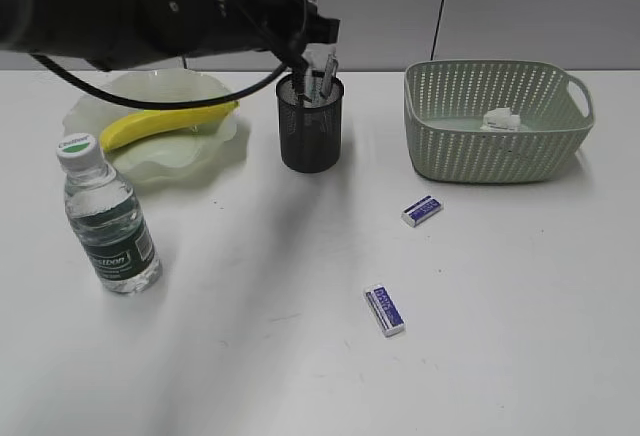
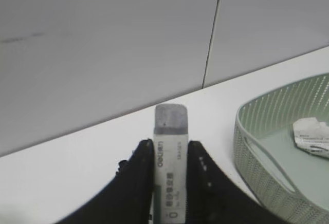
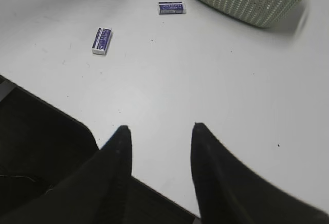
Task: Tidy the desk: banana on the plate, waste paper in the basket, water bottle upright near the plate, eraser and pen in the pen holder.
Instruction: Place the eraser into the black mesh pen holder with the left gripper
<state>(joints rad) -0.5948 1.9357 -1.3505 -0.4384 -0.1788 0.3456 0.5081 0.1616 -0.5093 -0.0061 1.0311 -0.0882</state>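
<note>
My left gripper (image 2: 170,154) is shut on an eraser (image 2: 170,131) with a white sleeve and a grey end. In the exterior view it hovers (image 1: 312,64) right above the black mesh pen holder (image 1: 311,131), which has pale pen-like things in it. Two more erasers (image 1: 422,210) (image 1: 384,310) lie on the desk (image 1: 520,336). The banana (image 1: 165,121) lies on the plate (image 1: 215,146). The water bottle (image 1: 108,218) stands upright in front of the plate. The waste paper (image 1: 500,118) lies in the basket (image 1: 480,161). My right gripper (image 3: 159,134) is open and empty over bare desk.
The right wrist view shows the two loose erasers (image 3: 171,7) (image 3: 102,40) and the basket (image 3: 241,0) far ahead. The left wrist view shows the basket (image 2: 257,157) with the paper (image 2: 311,136) at right, and a grey wall behind the desk.
</note>
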